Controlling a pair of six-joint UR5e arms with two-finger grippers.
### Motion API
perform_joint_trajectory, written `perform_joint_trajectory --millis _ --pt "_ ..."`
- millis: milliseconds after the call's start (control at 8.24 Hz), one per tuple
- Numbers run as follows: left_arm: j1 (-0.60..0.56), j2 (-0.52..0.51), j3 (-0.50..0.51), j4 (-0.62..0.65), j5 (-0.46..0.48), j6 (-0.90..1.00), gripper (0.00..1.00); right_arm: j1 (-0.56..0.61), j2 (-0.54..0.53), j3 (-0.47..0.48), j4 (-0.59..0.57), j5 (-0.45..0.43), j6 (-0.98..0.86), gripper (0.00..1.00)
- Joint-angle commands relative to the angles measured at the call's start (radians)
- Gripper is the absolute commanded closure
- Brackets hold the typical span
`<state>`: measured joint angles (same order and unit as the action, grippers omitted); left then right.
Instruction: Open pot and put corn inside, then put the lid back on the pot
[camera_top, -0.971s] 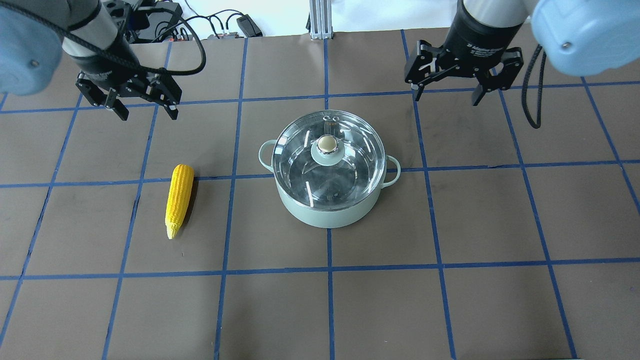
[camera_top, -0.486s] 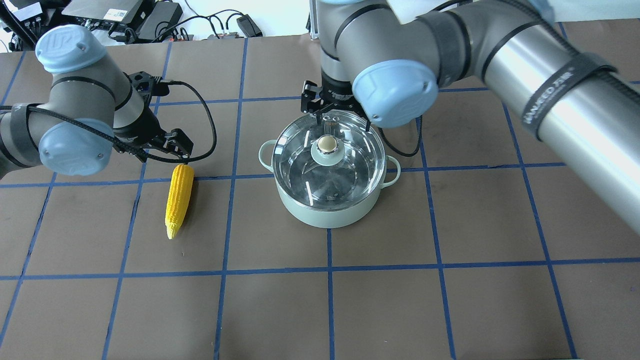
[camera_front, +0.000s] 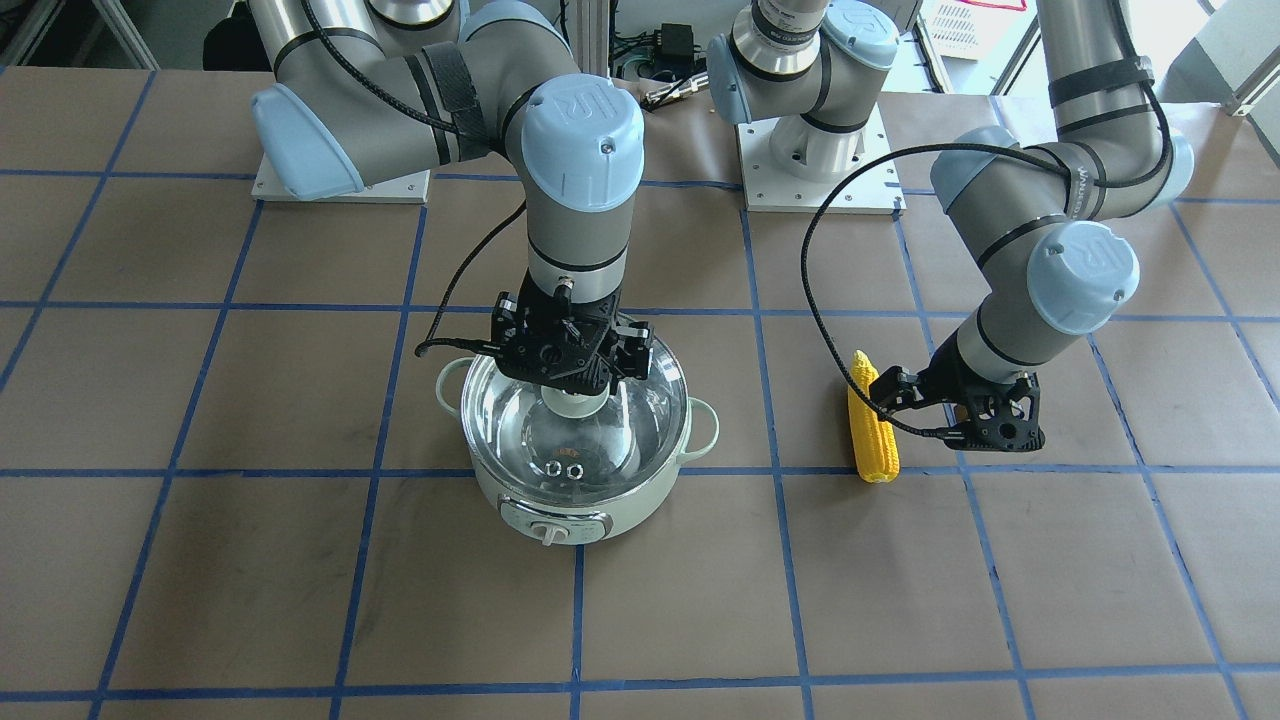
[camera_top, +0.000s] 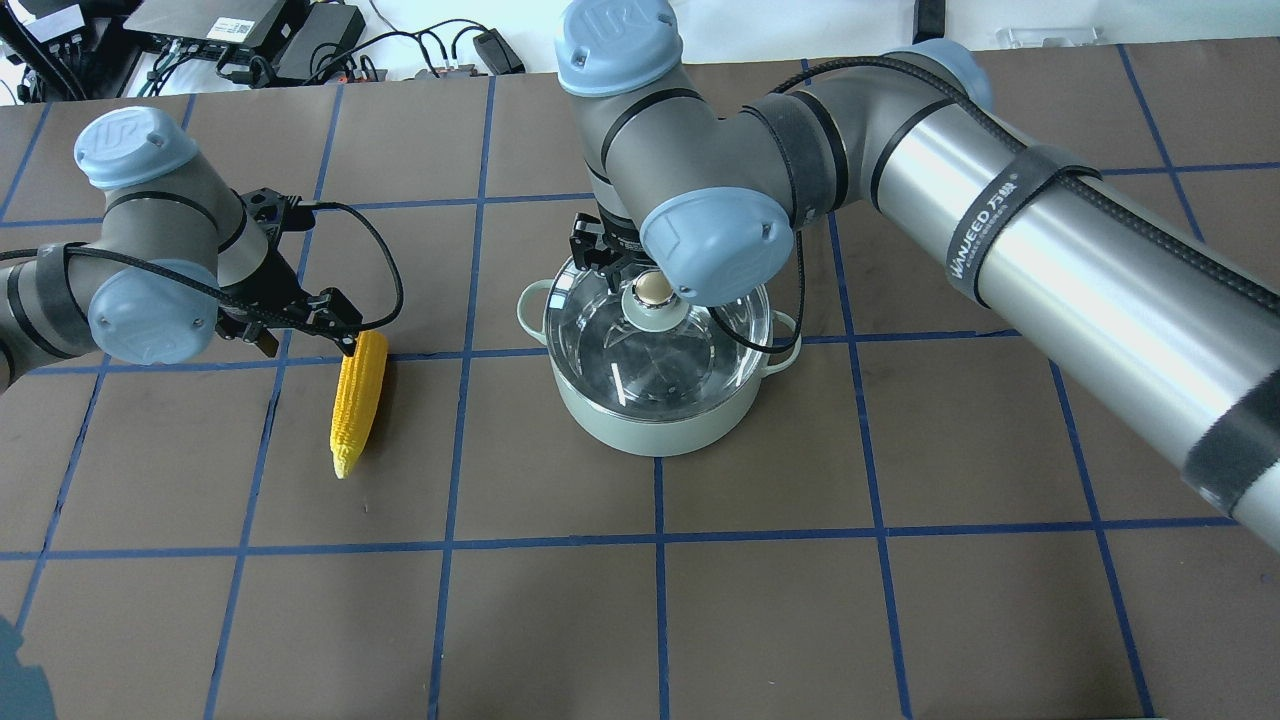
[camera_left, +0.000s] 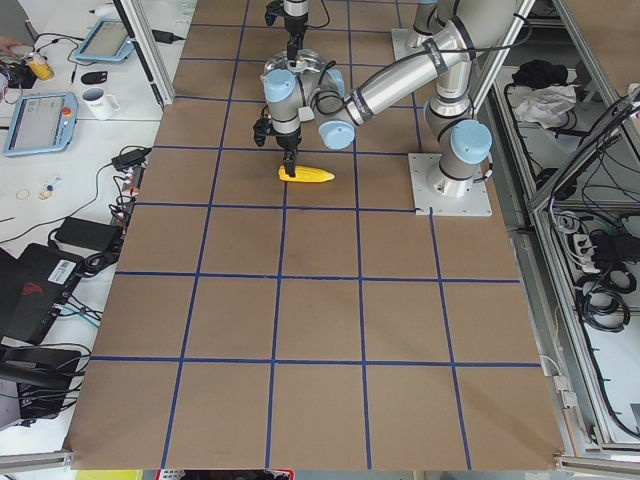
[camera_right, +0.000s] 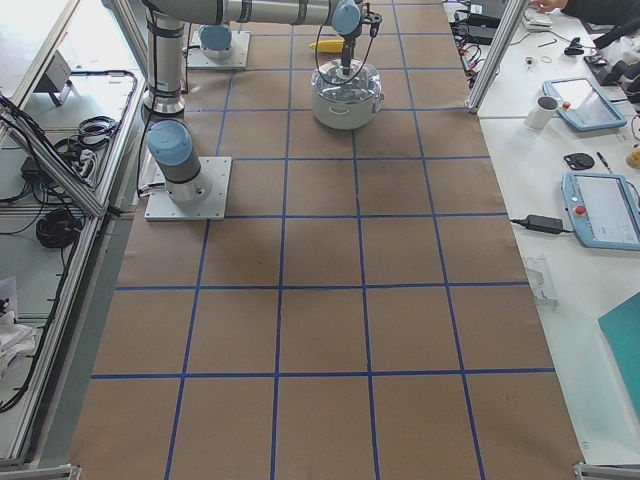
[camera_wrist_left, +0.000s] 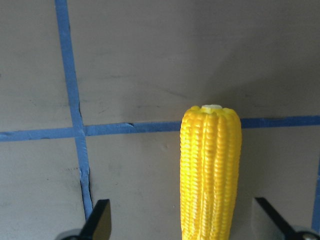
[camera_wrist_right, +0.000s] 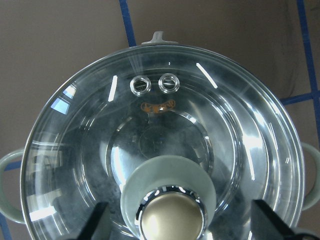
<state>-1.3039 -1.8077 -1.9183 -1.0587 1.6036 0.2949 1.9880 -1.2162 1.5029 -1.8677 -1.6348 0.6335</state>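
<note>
The pale mint-green pot (camera_top: 655, 420) stands mid-table with its clear glass lid (camera_top: 640, 355) on; it also shows in the front view (camera_front: 560, 500). My right gripper (camera_front: 572, 385) is open and low over the lid. In the right wrist view its fingertips (camera_wrist_right: 97, 220) stand either side of the beige knob (camera_wrist_right: 174, 216), apart from it. The yellow corn (camera_top: 358, 400) lies on the table to the left. My left gripper (camera_top: 310, 342) is open at the corn's blunt end. In the left wrist view its fingertips (camera_wrist_left: 100, 222) straddle the cob (camera_wrist_left: 210, 170) without touching.
Blue tape lines (camera_top: 450, 450) grid the brown table. Cables and electronics (camera_top: 300, 40) lie past the far edge. The arm bases (camera_front: 815, 160) sit at the robot's side. The right arm's long link (camera_top: 1050, 260) spans the right half above the table.
Both arms came down from the back of the table. The right gripper moved over the lid's knob, and the left gripper moved to the corn's blunt end. Pot, lid and corn have not moved.
</note>
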Motion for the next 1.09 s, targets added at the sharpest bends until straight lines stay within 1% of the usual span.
perform_joint_trajectory --millis 0,121,243,364,486,729,850,971 --pt "0.005 -0.071 -0.004 0.058 -0.007 -0.007 0.00 0.002 0.014 0.008 -0.001 0.006 -0.009 0.25" --pt "0.003 -0.074 -0.007 0.066 -0.011 -0.005 0.03 0.002 0.015 0.008 -0.001 0.007 -0.009 0.40" --pt "0.003 -0.082 -0.007 0.074 -0.013 -0.002 0.04 0.002 0.014 0.004 -0.001 0.045 -0.003 0.58" --pt "0.003 -0.091 -0.007 0.075 -0.016 0.000 0.07 0.000 0.014 -0.003 -0.002 0.068 0.003 0.63" --pt "0.003 -0.100 -0.010 0.074 -0.051 0.000 0.07 0.000 0.014 -0.003 -0.001 0.069 0.003 0.69" --pt "0.002 -0.111 -0.008 0.072 -0.067 -0.006 0.07 -0.003 -0.006 -0.007 0.004 0.066 0.003 0.70" --pt "-0.005 -0.111 -0.010 0.072 -0.070 0.000 0.07 -0.008 -0.055 -0.007 0.010 0.058 -0.012 0.70" --pt "-0.005 -0.114 -0.010 0.074 -0.070 0.001 0.07 -0.021 -0.109 -0.009 0.040 0.049 -0.020 0.70"
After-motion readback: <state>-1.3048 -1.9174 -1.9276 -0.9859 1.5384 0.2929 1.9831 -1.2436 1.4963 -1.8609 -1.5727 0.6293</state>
